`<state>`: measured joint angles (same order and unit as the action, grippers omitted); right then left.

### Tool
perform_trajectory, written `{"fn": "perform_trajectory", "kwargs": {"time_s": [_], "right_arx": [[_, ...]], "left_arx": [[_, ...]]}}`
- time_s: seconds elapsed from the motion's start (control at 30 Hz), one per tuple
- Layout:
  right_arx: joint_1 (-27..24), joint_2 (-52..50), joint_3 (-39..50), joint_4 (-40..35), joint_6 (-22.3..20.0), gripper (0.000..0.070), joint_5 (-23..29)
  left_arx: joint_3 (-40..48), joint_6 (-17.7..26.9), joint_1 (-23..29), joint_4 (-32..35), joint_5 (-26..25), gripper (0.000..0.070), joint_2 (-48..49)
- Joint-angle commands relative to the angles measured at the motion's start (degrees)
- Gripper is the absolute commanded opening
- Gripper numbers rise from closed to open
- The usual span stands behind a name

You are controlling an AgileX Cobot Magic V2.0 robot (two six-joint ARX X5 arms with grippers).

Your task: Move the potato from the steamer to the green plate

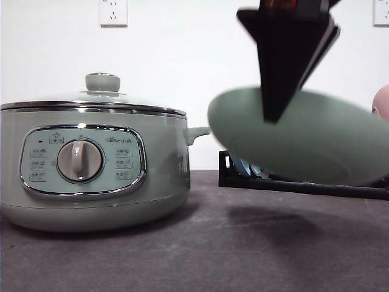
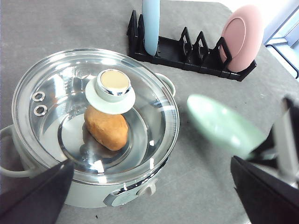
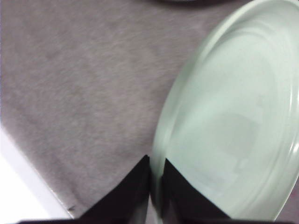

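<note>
The pale green steamer stands at the left of the table with its glass lid on. Through the lid I see the orange-brown potato lying inside, under the lid's knob. My right gripper is shut on the rim of the green plate, holding it tilted in the air to the right of the steamer. In the right wrist view its fingers pinch the plate's edge. My left gripper hovers open above the steamer, fingers wide apart.
A black dish rack stands behind the plate, at the back right. It holds an upright blue plate and a pink dish. The grey table stretches in front of the steamer and under the held plate.
</note>
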<state>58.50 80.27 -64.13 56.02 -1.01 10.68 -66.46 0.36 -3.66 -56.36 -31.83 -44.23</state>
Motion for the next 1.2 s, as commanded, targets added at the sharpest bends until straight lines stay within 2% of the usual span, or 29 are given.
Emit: {"fn": "perform_trajectory", "kwargs": {"time_s": [0.0,0.13,0.5,0.57,0.67,0.7,0.73,1.17], "right_arx": [[1.32,2.05,0.18,-1.05,1.19,0.0005,0.81],[3.21,5.72,1.0,-2.38,1.2,0.0005,2.62],[5.46,15.09,1.19,-2.74,3.96,0.001,2.48],[5.46,16.2,1.2,-2.72,4.37,0.0054,2.42],[5.42,17.41,1.2,-2.81,4.96,0.0287,2.44],[5.37,17.53,1.21,-2.87,5.03,0.0341,2.46],[5.35,17.59,1.22,-3.05,5.06,0.0364,2.46],[5.33,13.66,1.0,-3.9,5.12,0.037,2.88]], "left_arx": [[-1.14,0.5,-0.11,0.66,-0.28,0.0678,-0.33],[-1.14,0.5,-0.11,0.65,-0.28,0.0678,-0.33],[-1.14,0.5,-0.11,0.61,-0.28,0.0678,-0.33],[-1.14,0.5,-0.11,0.59,-0.28,0.0678,-0.33],[-1.14,0.5,-0.11,0.57,-0.28,0.0678,-0.33],[-1.14,0.5,-0.11,0.57,-0.28,0.0678,-0.33],[-1.14,0.5,-0.11,0.58,-0.28,0.0678,-0.33],[-1.14,0.5,-0.11,0.65,-0.28,0.0678,-0.33]]}}
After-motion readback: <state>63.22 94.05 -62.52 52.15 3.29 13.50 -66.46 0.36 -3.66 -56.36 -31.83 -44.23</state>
